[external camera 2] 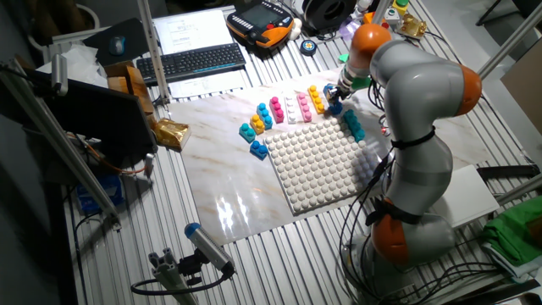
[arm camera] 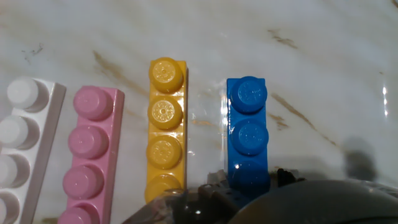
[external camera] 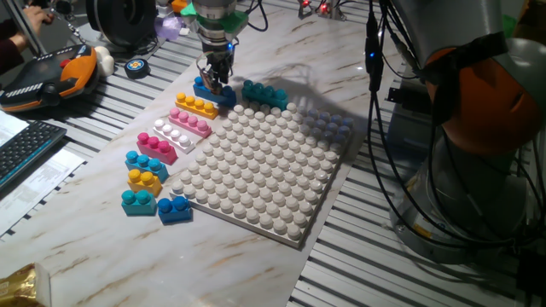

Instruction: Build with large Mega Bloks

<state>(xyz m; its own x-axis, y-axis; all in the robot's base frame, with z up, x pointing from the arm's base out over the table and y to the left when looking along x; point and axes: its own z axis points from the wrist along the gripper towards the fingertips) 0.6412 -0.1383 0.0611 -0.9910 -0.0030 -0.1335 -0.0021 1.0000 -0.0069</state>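
A blue long brick [external camera: 215, 94] lies on the marble table at the far end of a row of long bricks: orange-yellow [external camera: 197, 106], pink [external camera: 189, 121], white [external camera: 173, 134] and magenta [external camera: 157, 147]. A teal long brick [external camera: 264, 94] lies by the baseplate's far edge. My gripper [external camera: 215, 82] is low over the blue brick. In the hand view its fingers hug both sides of the blue brick's [arm camera: 249, 134] near end, beside the orange-yellow [arm camera: 165, 130], pink [arm camera: 90, 158] and white [arm camera: 25, 143] bricks. The blue brick rests on the table.
The grey-white studded baseplate [external camera: 264, 170] lies to the right of the row. Short two-stud bricks in teal [external camera: 138, 201], yellow [external camera: 145, 180] and blue [external camera: 174, 209] sit at the row's near end. A keyboard [external camera: 26, 145] and a teach pendant [external camera: 47, 75] lie at the left.
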